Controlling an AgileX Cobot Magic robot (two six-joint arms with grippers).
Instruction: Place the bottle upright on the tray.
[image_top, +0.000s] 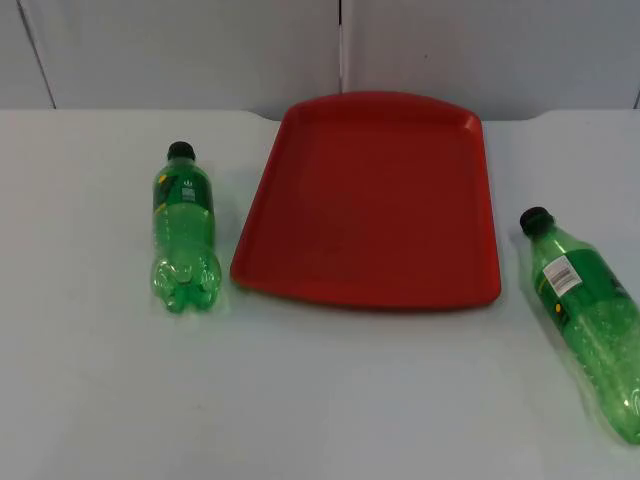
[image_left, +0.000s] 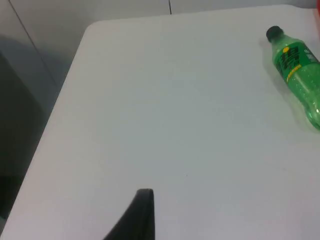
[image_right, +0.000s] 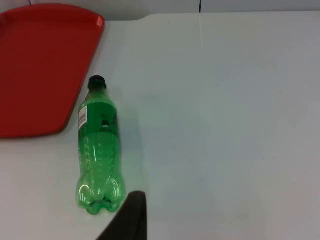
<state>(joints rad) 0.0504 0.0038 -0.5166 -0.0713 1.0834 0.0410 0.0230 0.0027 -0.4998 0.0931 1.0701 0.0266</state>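
A red tray (image_top: 375, 200) lies flat at the middle of the table, with nothing on it. Two green plastic bottles with black caps lie on their sides. One bottle (image_top: 184, 232) lies left of the tray, cap pointing away. The other bottle (image_top: 590, 315) lies right of the tray, slanting toward the table's front right. My left gripper (image_left: 142, 215) is above bare table, well apart from the left bottle (image_left: 297, 70). My right gripper (image_right: 131, 217) is close to the base of the right bottle (image_right: 98, 150), beside the tray (image_right: 40, 65). Nothing is held.
The white table ends at the grey partition wall (image_top: 200, 50) just behind the tray. In the left wrist view the table's left edge (image_left: 55, 105) drops off to a dark floor. Open table surface lies in front of the tray.
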